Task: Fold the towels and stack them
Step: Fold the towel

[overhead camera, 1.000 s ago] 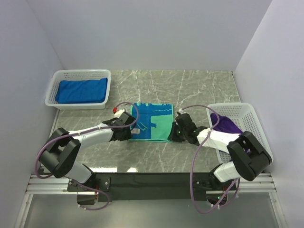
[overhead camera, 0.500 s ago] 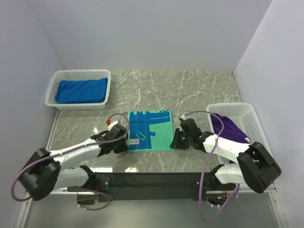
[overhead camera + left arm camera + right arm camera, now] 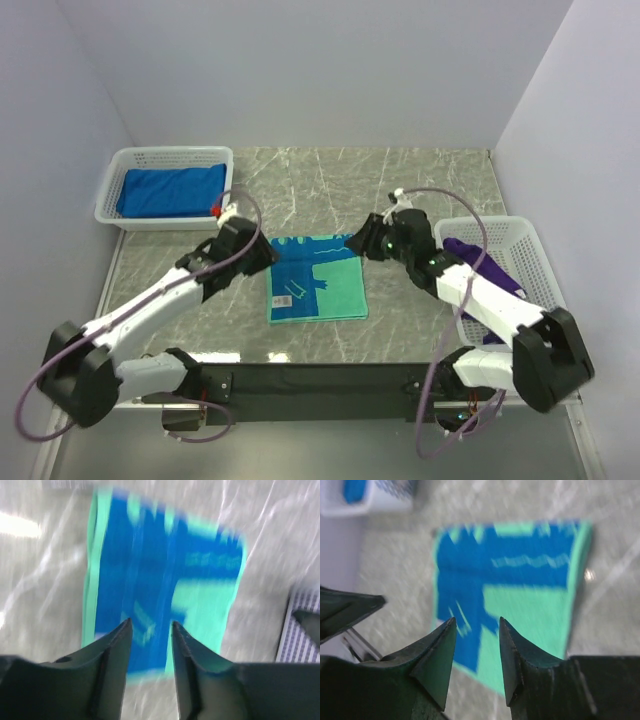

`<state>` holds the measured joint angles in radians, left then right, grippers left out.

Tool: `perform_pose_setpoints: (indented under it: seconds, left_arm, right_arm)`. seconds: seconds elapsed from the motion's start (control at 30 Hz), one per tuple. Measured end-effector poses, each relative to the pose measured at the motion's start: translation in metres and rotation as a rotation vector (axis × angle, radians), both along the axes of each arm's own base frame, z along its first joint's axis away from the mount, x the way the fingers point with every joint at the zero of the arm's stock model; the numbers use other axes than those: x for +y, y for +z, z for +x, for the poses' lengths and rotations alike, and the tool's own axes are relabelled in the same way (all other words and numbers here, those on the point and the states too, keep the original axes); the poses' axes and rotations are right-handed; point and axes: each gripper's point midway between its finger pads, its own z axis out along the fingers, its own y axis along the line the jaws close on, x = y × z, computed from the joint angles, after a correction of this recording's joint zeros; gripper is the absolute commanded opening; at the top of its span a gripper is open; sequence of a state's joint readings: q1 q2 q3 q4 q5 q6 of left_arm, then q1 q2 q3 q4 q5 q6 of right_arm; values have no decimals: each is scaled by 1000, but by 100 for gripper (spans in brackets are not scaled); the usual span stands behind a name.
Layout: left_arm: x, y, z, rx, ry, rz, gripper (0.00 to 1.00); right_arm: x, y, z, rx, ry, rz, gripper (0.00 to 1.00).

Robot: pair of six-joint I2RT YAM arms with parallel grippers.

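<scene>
The soft teal-and-blue patterned towel (image 3: 317,292) lies folded flat at mid-frame on the grey marble desk (image 3: 400,180). One fold looks complete, so it likely needs regrasping next, for another fold or for stacking. The left tool (image 3: 268,252) and right tool (image 3: 358,243) hover by its upper corners, jaws partly apart and holding nothing.

white link shells and black joint housings on left arm (image 3: 150,303) and right arm (image 3: 492,303), purple cable (image 3: 432,375) looped along each, red tab (image 3: 216,210) by left wrist, black tapered fingers (image 3: 112,666)

Left gripper (image 3: 151,625), right gripper (image 3: 477,621): jaws apart
</scene>
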<state>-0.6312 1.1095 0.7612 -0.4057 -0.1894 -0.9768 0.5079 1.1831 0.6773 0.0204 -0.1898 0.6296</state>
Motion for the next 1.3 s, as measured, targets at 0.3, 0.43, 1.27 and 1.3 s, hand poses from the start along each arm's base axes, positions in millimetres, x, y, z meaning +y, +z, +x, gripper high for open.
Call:
perform_pose_setpoints:
  seconds: [0.3,0.43,1.27,1.3]
  left_arm:
    - [-15,-48,86,20,39,-36,24]
    - [-24,-69,99,24,27,-53,23]
    - [-8,-76,135,-104,97,-106,34]
    - [-10,-70,138,-116,95,-110,33]
  right_arm:
    - [36,-37,70,20,-41,108,45]
    - [44,-71,82,72,-59,145,44]
    - [16,-73,123,25,-165,344,43]
    - [19,-66,128,11,-158,353,43]
